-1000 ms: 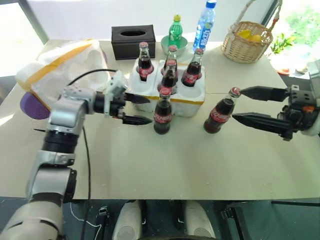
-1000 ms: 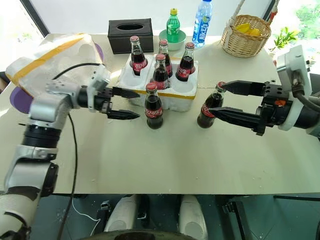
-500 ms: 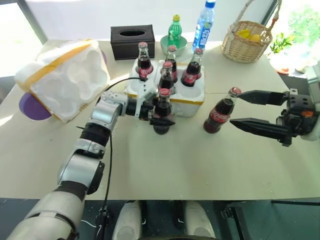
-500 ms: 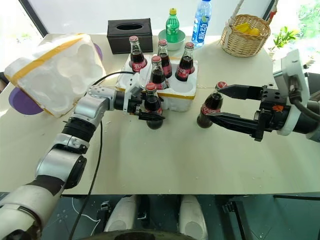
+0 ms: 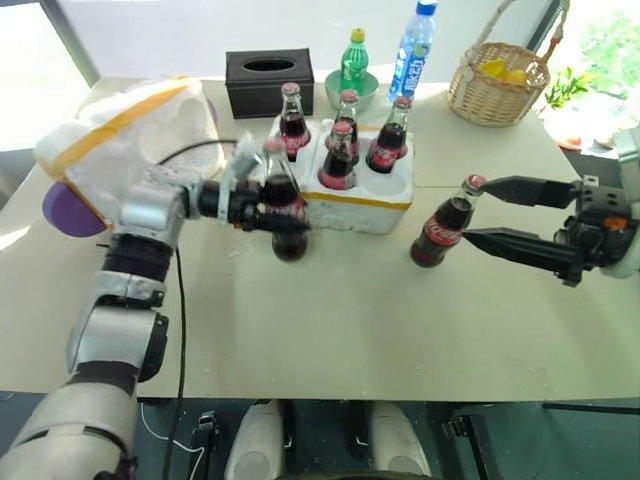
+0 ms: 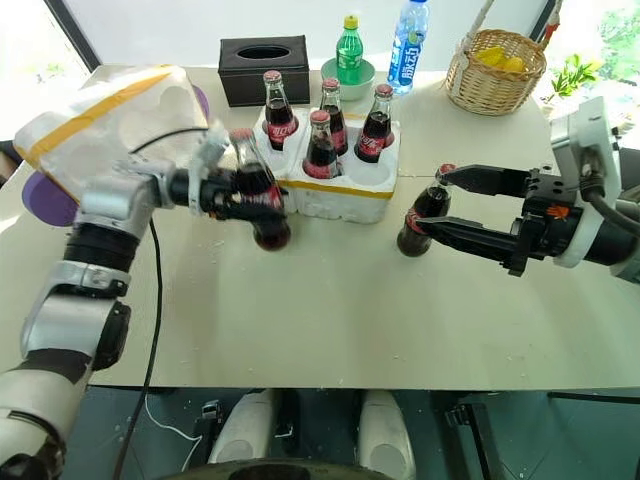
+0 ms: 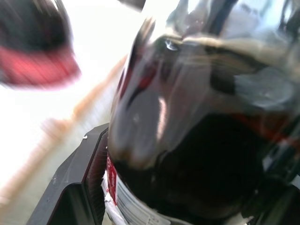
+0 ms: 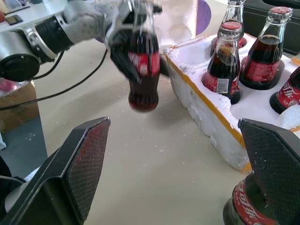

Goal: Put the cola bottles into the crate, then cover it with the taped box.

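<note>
The taped box [image 5: 120, 150] lies on the beige tabletop [image 5: 400, 320] left of the crate [image 5: 350, 185], where four cola bottles [image 5: 338, 160] are seated. One bottle [image 5: 282, 205], lifted since a second ago, is grasped by the left claw [image 5: 262, 205]; the right claw [image 5: 480, 215] is spread wide near another bottle [image 5: 445, 225].

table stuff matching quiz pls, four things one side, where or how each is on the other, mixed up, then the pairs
Things:
1. cola bottle in the left gripper
2. cola bottle by the right gripper
3. green soda bottle
4. taped box

Places or states:
A. standing on the table near open fingers
B. lifted off the table, tilted, beside the crate
C. behind the crate, next to the black tissue box
D. tipped on its side, hollows showing, at the table's left

Pairs: 1-B, 2-A, 3-C, 4-D
</note>
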Robot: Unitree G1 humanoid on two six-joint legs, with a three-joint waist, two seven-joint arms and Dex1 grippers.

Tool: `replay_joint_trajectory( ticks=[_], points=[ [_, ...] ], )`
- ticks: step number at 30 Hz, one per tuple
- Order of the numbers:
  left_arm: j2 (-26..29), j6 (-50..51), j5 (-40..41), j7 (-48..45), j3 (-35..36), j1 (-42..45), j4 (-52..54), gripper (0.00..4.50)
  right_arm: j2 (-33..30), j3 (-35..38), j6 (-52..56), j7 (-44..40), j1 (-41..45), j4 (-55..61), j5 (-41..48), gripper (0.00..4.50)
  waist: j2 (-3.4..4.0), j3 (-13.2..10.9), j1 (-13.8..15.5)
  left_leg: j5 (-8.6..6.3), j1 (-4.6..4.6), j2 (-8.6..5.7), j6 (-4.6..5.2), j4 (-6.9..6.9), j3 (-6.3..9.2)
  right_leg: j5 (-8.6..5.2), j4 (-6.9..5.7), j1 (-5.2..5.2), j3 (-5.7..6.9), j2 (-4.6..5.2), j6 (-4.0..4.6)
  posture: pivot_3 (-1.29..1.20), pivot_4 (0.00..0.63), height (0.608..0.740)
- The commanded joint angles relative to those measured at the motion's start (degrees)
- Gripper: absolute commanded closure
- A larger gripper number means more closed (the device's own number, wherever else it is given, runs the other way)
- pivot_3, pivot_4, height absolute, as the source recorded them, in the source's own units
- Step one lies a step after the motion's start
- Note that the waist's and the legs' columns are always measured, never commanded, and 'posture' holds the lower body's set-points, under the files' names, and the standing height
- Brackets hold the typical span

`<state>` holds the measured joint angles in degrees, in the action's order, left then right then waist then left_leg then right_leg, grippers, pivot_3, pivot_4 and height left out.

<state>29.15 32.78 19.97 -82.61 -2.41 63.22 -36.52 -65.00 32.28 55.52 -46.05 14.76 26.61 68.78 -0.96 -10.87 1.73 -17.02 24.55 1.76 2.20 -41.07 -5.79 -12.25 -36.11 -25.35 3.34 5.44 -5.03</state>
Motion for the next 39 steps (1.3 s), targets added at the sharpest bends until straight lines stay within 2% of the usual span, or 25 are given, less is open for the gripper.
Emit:
replay_joint_trajectory(
  ticks=[1,8,14,21,24,26,28,35,39],
  points=[
    [0.74,-4.85,1.83,6.79,7.53,9.81,-8.28,1.68,0.30,0.67,-1.67,-0.62,1.32,-0.19,-0.12,0.00,-0.01,0.00,0.07,0.00,0.00,0.00,0.00,0.00,0.00,0.01,0.02,-0.01,0.00,-0.01,-0.03,0.00,0.150,0.740],
    [-0.97,-19.13,-4.50,11.40,6.88,16.02,-24.35,1.68,0.99,-0.05,-2.33,-0.50,1.53,-0.28,-0.73,0.00,0.03,0.02,0.29,-0.06,-0.07,-0.07,0.10,0.07,-0.14,-0.01,0.01,-0.01,0.01,-0.06,-0.14,0.00,0.150,0.740],
    [-2.86,-29.31,-12.21,12.91,2.43,13.78,-29.06,1.68,1.75,0.63,-2.23,-0.15,0.45,0.36,-0.86,0.00,-0.08,-0.05,0.39,-0.07,-0.04,-0.04,0.10,0.05,-0.18,0.00,0.05,-0.02,0.00,-0.02,-0.14,0.00,0.150,0.740],
    [-6.36,-35.10,-15.76,19.09,2.07,11.63,-32.26,1.68,2.35,0.32,-1.98,0.90,0.30,1.14,-0.42,0.00,-0.09,-0.05,0.14,-0.07,-0.04,-0.01,0.12,0.05,-0.18,0.00,0.03,-0.05,0.00,-0.02,-0.15,0.00,0.150,0.740],
    [-6.82,-35.30,-16.67,20.21,2.15,10.99,-33.02,1.68,2.33,0.10,-1.91,1.16,0.45,1.30,-0.31,0.00,-0.09,-0.05,0.12,-0.09,-0.03,0.00,0.14,0.05,-0.18,0.00,0.03,-0.06,0.00,-0.02,-0.15,0.00,0.150,0.740],
    [-6.72,-35.31,-17.23,21.18,2.03,10.66,-33.17,0.64,2.32,-0.10,-1.87,1.37,0.61,1.40,-0.24,0.00,-0.09,-0.05,0.14,-0.09,-0.03,0.00,0.14,0.06,-0.18,0.00,0.03,-0.06,0.00,-0.02,-0.15,0.00,0.150,0.740],
    [-6.19,-35.63,-17.67,21.79,2.08,10.43,-33.14,0.03,2.25,-0.24,-1.93,1.48,0.72,1.48,-0.34,0.00,-0.08,-0.04,0.22,-0.09,-0.04,0.01,0.14,0.05,-0.18,0.00,0.02,-0.05,0.00,-0.02,-0.15,0.00,0.150,0.740],
    [-1.65,-30.61,-13.44,13.84,5.59,12.26,-29.22,0.03,2.23,0.01,-2.65,2.63,-0.67,1.70,-3.34,0.00,-0.07,-0.04,0.27,-0.09,-0.04,0.01,0.14,0.04,-0.18,0.01,0.01,-0.05,0.00,0.01,-0.15,0.00,0.150,0.740],
    [4.66,-16.40,-6.89,1.71,7.61,11.13,-16.42,0.03,3.57,1.96,-2.46,4.01,-5.10,1.57,-6.27,0.00,-0.09,-0.05,0.31,-0.08,-0.02,0.01,0.13,0.05,-0.18,0.00,0.01,-0.06,0.01,-0.01,-0.15,0.00,0.150,0.740]
  ],
)
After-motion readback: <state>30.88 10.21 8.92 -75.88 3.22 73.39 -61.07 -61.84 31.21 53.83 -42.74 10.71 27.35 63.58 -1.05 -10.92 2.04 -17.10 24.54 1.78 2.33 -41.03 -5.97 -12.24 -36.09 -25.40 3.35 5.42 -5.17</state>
